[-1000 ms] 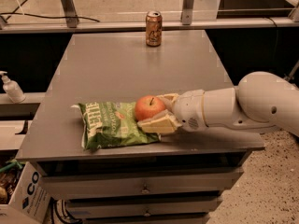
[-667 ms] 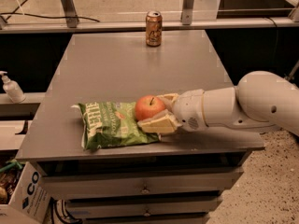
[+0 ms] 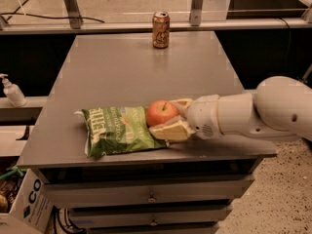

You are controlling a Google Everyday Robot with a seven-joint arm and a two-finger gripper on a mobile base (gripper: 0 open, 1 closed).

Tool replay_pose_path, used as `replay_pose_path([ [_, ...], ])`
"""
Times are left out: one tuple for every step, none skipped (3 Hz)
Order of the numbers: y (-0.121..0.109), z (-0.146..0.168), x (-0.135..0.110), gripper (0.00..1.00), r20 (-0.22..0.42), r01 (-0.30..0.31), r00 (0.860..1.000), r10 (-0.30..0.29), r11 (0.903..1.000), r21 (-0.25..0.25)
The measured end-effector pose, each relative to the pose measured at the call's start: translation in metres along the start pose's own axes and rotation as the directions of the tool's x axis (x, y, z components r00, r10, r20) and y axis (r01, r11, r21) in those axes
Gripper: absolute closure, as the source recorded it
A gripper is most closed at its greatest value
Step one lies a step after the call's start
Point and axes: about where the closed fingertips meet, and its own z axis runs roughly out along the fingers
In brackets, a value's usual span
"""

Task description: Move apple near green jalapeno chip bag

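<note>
Camera view. The pincer (image 3: 164, 116) reaches in low over the near part of the tabletop (image 3: 126, 72), with the white arm behind it. Its two fingers (image 3: 170, 129) lie on opposite sides of the apple (image 3: 160, 112) and appear closed on it, so the pincer grips the apple. The apple sits between the fingers, at the fingertips. The green jalapeno chip bag (image 3: 118, 129) lies flat just ahead of the fingertips, and its nearest edge touches or slips slightly under the apple. The drink can (image 3: 161, 29) stands well apart, far off to one side of the pincer at the far edge.

Judgement: the apple appears to be at its goal, and the step in hand is the release.

- Set the apple fully on the tabletop before opening, as a round fruit rolls.
- Open the fingers slowly and evenly.
- Withdraw straight back along the arm, away from the bag, to avoid dragging the crinkled foil.
</note>
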Motion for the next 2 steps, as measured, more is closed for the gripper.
replay_pose_path([
  [-0.008, -0.0258, 0.0153, 0.7, -0.024, -0.03, 0.999, 0.032, 0.9967, 0.075],
  [-0.0084, -0.0275, 0.0159, 0.47, -0.025, -0.031, 0.999, 0.033, 0.9964, 0.079],
])
